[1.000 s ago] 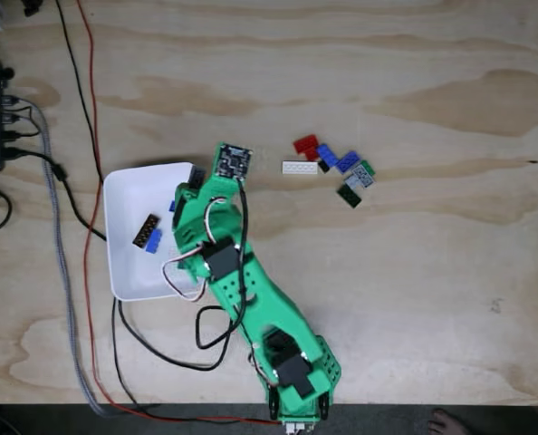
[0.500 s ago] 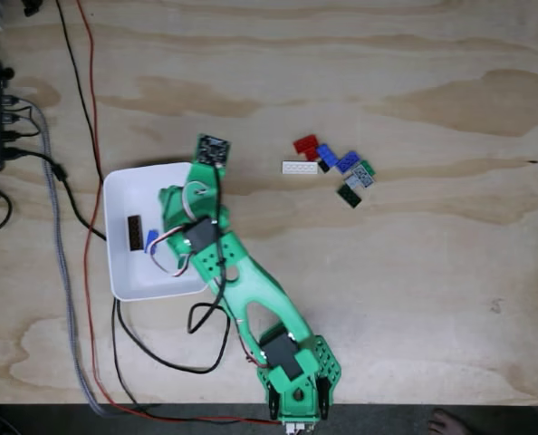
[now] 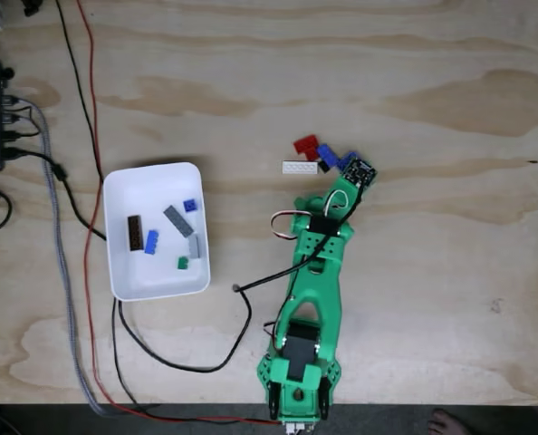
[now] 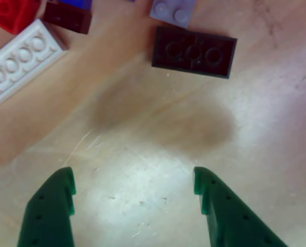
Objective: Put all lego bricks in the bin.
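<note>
While poised over bare wood, gripper [image 4: 134, 185] found spread apart and empty, near dark brick [image 4: 194, 51]; bin [image 3: 117, 272] held six lego bricks [image 3: 178, 220].

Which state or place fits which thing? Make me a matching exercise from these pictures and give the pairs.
Things:
1. gripper
2. brown-black brick
3. white plate
4. bin

States or places:
A. lies inside the bin
B. open, nothing between the fingers
C. on the table, just below the red brick in the fixed view
D. left of the arm in the fixed view

Pairs: 1-B, 2-A, 3-C, 4-D
</note>
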`<act>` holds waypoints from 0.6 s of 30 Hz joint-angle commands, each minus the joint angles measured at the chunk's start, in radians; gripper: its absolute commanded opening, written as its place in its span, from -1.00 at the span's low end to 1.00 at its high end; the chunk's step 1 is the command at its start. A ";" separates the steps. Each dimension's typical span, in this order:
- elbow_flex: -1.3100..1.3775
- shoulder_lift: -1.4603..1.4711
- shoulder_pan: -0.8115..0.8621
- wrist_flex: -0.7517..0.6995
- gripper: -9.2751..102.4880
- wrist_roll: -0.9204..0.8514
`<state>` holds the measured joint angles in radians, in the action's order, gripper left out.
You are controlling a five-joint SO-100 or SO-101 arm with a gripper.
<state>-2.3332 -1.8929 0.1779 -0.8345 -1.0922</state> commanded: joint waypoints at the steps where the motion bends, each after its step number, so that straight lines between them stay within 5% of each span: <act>1: 0.087 0.071 0.077 0.067 -0.39 -0.020; 18: 0.261 0.330 0.163 0.127 -0.41 -0.084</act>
<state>-2.1307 -1.5800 0.3421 -0.7072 -1.1720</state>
